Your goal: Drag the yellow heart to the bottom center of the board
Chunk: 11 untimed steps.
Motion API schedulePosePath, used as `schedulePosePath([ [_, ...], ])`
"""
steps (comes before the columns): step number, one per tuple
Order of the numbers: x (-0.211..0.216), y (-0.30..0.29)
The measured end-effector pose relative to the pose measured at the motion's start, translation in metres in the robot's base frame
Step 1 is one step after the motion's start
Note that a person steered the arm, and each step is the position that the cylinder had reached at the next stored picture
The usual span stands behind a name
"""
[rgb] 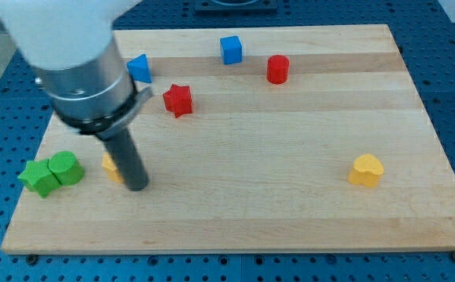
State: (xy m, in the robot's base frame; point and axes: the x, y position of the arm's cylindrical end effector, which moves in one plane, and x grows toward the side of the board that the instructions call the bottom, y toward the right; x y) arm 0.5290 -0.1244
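Note:
The yellow heart (pixel 366 170) lies on the wooden board (pixel 290 219) at the view's right, a little below mid-height. My tip (pixel 136 186) rests on the board at the view's lower left, far left of the heart. A second yellow block (pixel 111 166) sits right beside the rod, on its left, partly hidden by it; its shape cannot be made out.
A green star (pixel 37 178) and a green block (pixel 66 168) touch each other at the left edge. A red star (pixel 178 99), a blue block (pixel 139 68), a blue cube (pixel 231 49) and a red cylinder (pixel 278 69) lie along the top.

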Motion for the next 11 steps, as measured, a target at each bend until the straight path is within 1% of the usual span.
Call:
schedulePosePath([
  [1, -0.041, 0.075],
  [2, -0.063, 0.162],
  [3, -0.063, 0.239],
  [4, -0.063, 0.257],
  [6, -0.063, 0.256],
  [7, -0.061, 0.279],
  [8, -0.043, 0.347],
  [9, 0.001, 0.336],
  [10, -0.003, 0.239],
  [11, -0.021, 0.187],
])
